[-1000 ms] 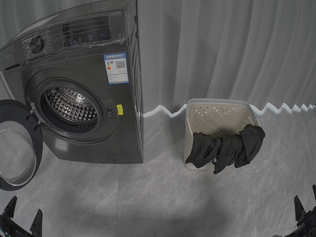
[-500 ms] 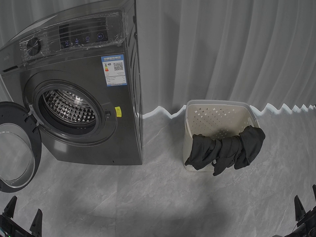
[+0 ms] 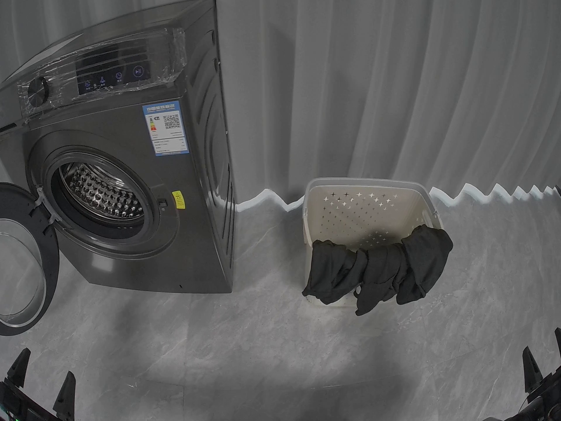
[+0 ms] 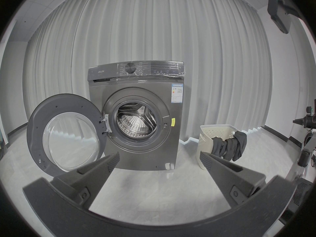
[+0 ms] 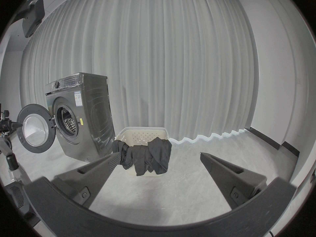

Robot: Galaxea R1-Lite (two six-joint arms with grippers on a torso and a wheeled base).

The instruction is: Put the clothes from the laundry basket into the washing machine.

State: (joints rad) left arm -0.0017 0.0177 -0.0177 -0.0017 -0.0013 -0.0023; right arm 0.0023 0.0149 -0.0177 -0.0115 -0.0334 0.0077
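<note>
Head view: the clothes (image 3: 377,267) are hanging over the basket (image 3: 362,214) rim beside the washing machine (image 3: 134,147), so a hard tug is risking tipping it. Left wrist view: the left jaws are standing spread, and the open door (image 4: 65,135) is inviting a knock. Right wrist view: the right jaws are gaping empty, well apart from the clothes.

Open door (image 3: 23,258) beside unobstructed drum mouth (image 3: 99,197)

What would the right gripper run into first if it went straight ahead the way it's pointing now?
Most likely the dark clothes draped over the near rim of the laundry basket. They sit almost dead ahead of the open right gripper, with bare floor between. Depth is unclear.
</note>
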